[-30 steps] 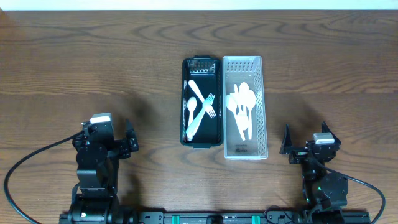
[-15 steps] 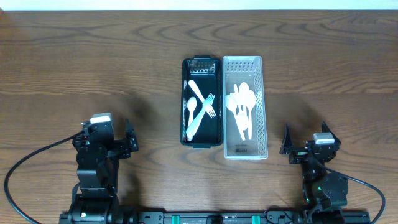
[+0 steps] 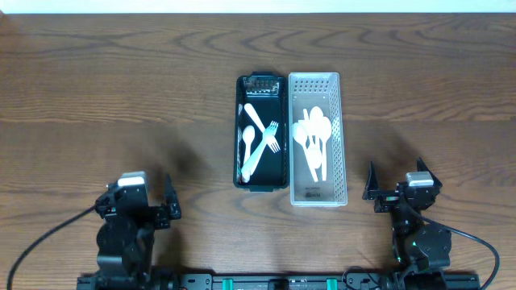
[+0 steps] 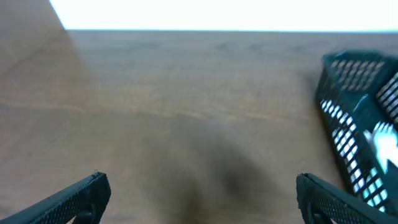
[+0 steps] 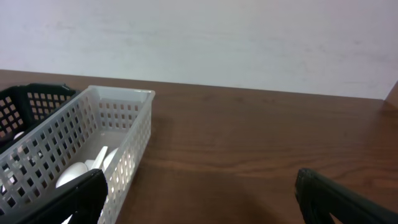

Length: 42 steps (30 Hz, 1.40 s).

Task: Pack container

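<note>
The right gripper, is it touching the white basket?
Apart. The overhead view shows a strip of bare table between the right gripper and the right wall of the white basket.

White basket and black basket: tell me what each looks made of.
The white basket looks like matte moulded plastic, given its even grid of holes. The black basket seems the same, with similar perforated walls.
</note>
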{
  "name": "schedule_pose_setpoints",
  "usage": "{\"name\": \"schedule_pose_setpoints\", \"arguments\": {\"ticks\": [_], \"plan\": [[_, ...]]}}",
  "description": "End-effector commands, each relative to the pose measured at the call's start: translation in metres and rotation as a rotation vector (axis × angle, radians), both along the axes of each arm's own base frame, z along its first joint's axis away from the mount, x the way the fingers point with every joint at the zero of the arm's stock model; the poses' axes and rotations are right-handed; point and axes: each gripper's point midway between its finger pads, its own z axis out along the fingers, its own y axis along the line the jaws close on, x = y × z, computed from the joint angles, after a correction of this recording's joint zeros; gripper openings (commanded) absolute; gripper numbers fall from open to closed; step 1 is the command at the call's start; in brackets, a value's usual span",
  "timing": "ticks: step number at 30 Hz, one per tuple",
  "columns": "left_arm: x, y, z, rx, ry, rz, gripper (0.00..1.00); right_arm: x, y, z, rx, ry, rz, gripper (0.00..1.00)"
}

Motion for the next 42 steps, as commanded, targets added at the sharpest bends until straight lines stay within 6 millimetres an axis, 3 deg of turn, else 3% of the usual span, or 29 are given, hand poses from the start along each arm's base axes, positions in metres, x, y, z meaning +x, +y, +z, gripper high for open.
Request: {"name": "schedule_pose_setpoints", "arguments": {"ticks": [1,7,12,17,42], "plan": [[0.006,-0.013,-0.01,-0.01,-0.05,-0.076,0.98,0.0,0.002,-0.001,0.017,0.001,0.008,0.99],[0.029,-0.03,-0.005,-0.037,-0.263,-0.159,0.98,0.0,0.002,-0.001,0.017,0.001,0.008,0.99],[0.038,-0.034,-0.005,-0.038,-0.362,-0.181,0.98,0.0,0.002,-0.001,0.017,0.001,0.008,0.99],[0.034,-0.044,-0.045,-0.058,-0.21,-0.234,0.98,0.0,0.002,-0.001,0.017,0.001,0.008,0.99],[0.035,-0.044,-0.047,-0.084,-0.196,-0.229,0.98,0.0,0.002,-0.001,0.017,0.001,0.008,0.99]]}}
